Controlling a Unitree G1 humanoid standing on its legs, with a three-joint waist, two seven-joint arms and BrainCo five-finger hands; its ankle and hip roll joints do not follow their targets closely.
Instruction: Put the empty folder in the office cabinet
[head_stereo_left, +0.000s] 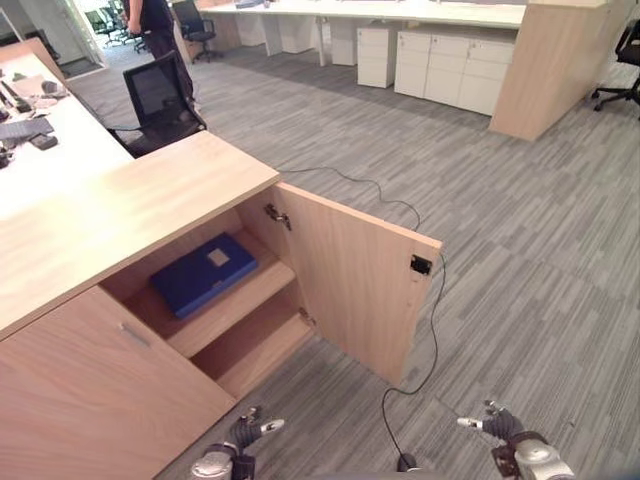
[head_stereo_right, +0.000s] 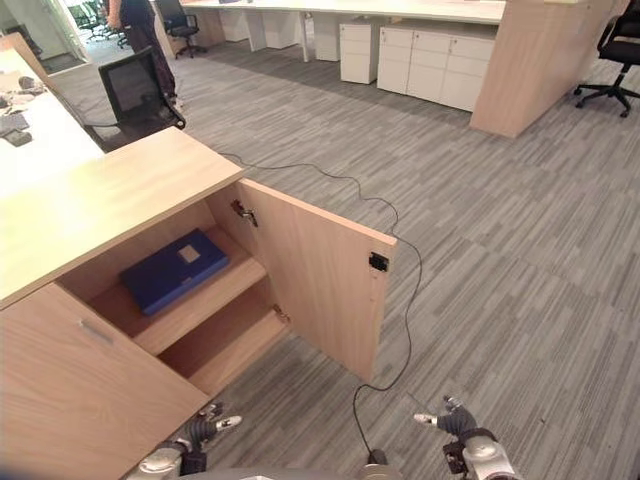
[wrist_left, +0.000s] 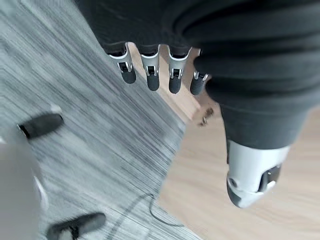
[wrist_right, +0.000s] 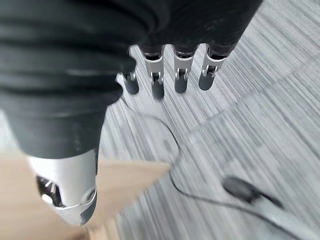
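Both hands, left (head_stereo_left: 243, 436) and right (head_stereo_left: 503, 425), I see relaxed, empty; flat blue folder (head_stereo_left: 203, 272) lies on the wooden cabinet's (head_stereo_left: 140, 205) upper shelf, door (head_stereo_left: 355, 287) open.

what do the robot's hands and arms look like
Both the left hand and right hand have a dark ribbed cover over the back and wrist, silver fingers ending in dark rounded tips, and a stout silver thumb. The forearms are silver-grey.
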